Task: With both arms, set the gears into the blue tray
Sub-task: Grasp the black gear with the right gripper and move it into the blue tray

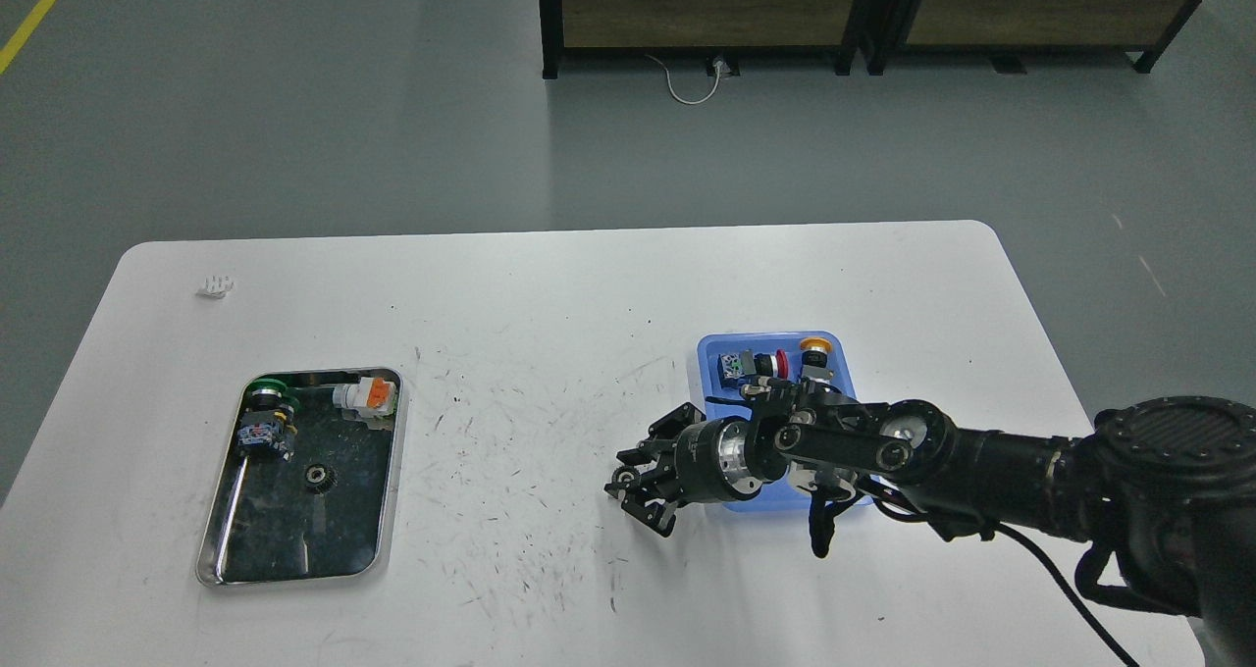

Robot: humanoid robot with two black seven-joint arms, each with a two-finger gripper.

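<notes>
Right arm [981,461]: it was seen reaching in from the right edge across the near part of the blue tray [714,353].
Right pincer [628,490]: it was held just left of the blue tray, low over the bare desk [549,333]; the fingers looked partly spread, with a small round dark thing at the tips, which may have been a gear, though this could not be told for certain.
Left arm: none was seen in the view.
Gear [316,476]: one black toothed wheel was seen lying loose on the dark floor of the steel tray [392,471], well apart from the blue tray.
Switches [754,365]: two with red and yellow caps were seen in the far part of the blue tray; others lay in the far part of the steel tray.
Step in hand: it was judged to be the delivery into the blue tray.
Advice: the pincer would best be carried over the tray's near, free part, kept clear of the switches, lowered, and only then opened.
</notes>
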